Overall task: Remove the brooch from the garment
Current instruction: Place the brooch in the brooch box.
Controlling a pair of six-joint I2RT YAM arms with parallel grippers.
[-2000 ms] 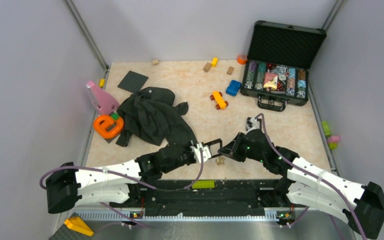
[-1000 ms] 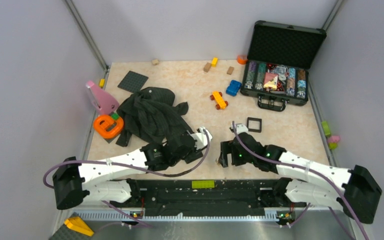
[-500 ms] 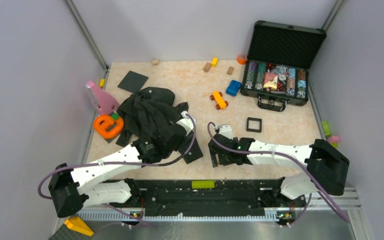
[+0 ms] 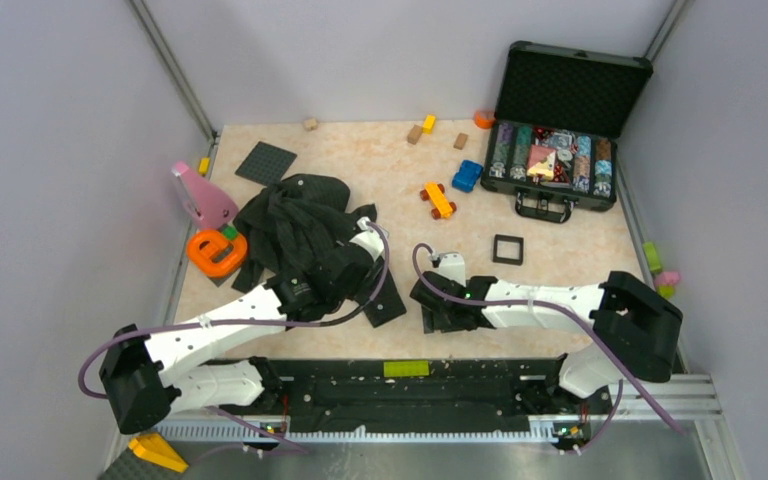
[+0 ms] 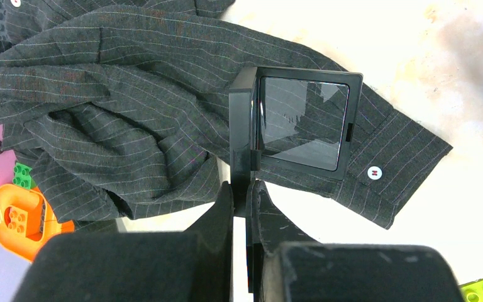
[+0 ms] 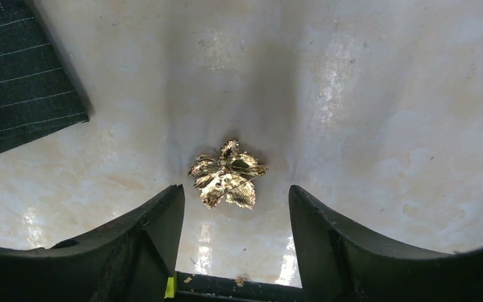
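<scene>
one brooch (image 6: 228, 173), one garment (image 5: 100, 113) — one held box (image 5: 302, 123)

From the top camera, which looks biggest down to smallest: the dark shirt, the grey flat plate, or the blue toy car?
1. dark shirt, biggest
2. grey flat plate
3. blue toy car, smallest

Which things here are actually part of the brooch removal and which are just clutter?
Job: brooch, on bare table; right gripper, open around it; pinstriped shirt; left gripper, shut on black box.
Clutter: chip case, orange toy car, blue toy car, black square frame, grey baseplate.
</scene>
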